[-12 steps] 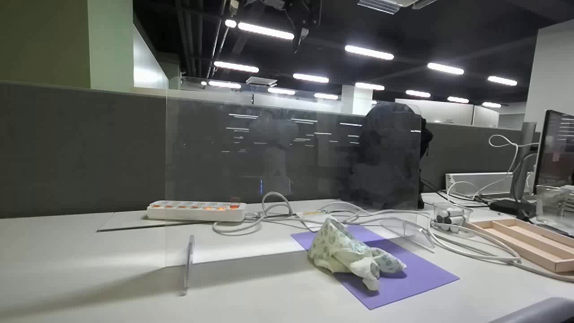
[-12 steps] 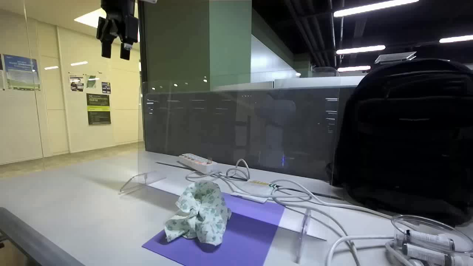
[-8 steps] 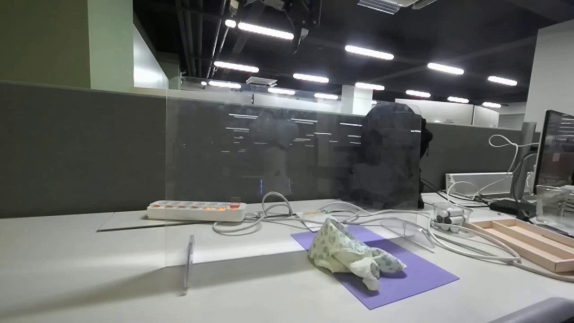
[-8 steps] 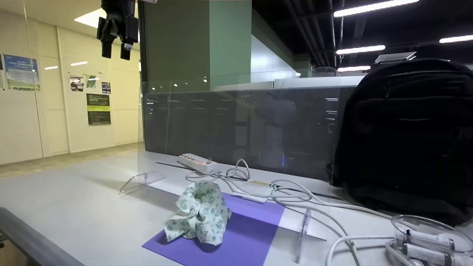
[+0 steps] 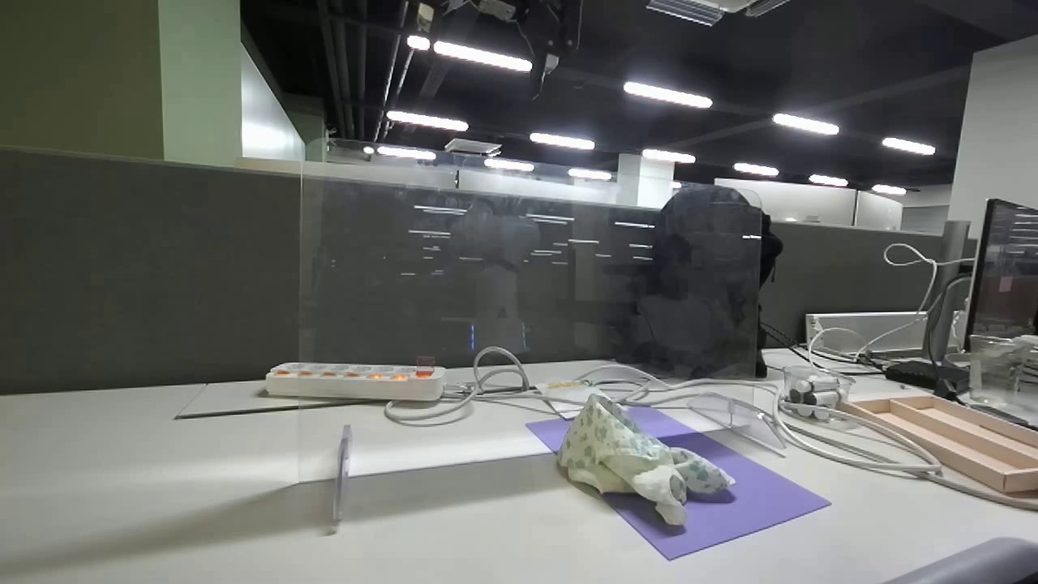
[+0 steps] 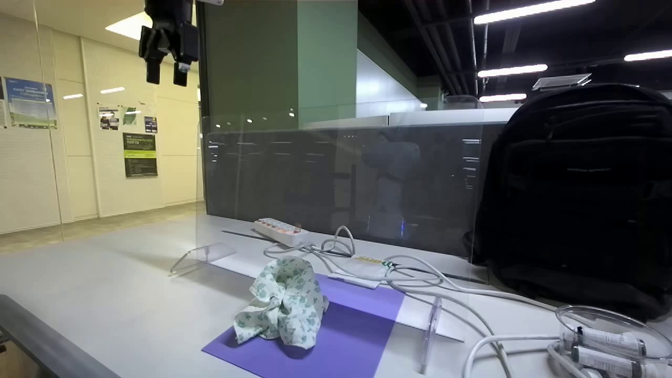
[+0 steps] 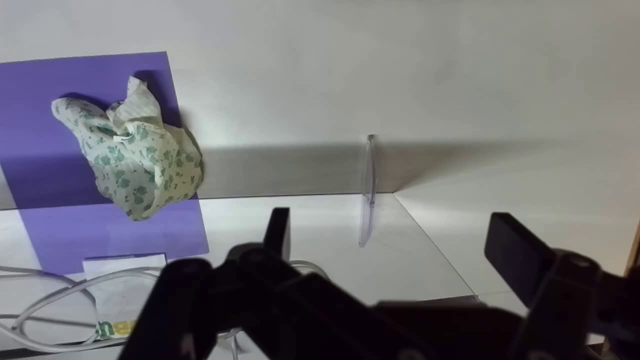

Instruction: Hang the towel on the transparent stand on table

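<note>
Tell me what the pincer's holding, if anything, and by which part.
Nothing: the pincer is open, and the towel lies crumpled, mostly on the purple mat.

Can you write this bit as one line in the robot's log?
gripper: open, holding nothing, above table | towel: crumpled, mostly on purple mat | clear stand: upright, no towel hung

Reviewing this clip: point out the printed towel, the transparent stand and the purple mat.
Printed towel point(image 7: 140, 155): wrist view, middle of the crumpled cloth.
Transparent stand point(image 5: 531, 300): in an exterior view, middle of its clear sheet.
Purple mat point(image 6: 354, 338): in an exterior view, bare part of its surface.
</note>
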Motion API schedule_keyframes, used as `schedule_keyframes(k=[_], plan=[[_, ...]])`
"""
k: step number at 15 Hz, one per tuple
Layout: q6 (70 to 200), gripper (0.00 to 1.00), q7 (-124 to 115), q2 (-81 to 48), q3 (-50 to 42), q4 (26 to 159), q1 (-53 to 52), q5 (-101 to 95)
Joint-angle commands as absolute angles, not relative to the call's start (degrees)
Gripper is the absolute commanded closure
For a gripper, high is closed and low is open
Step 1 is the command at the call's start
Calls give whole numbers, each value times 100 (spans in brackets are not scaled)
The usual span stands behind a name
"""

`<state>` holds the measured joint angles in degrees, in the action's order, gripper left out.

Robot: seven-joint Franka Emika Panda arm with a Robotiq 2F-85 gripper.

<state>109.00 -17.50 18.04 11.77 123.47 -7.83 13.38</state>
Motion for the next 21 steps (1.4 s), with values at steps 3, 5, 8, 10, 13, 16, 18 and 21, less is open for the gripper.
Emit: schedule_keyframes(k=[3,5,8,10,13,16,18,21], plan=[[12348,0,-2006,2191,1370,13410,-664,272],[13037,0,-2096,2263,1375,13907,-591,-29],[13867,0,-2230,2289,1273,14654,-406,-209],[14164,0,-2210,2269,1152,15089,-282,-86],[14263,0,-2137,2198,924,15594,-100,78],[14163,0,-2005,2067,879,15560,-77,93],[14163,0,-2004,2067,841,15627,-58,115],[14636,0,-2386,2072,1047,15757,144,-310]])
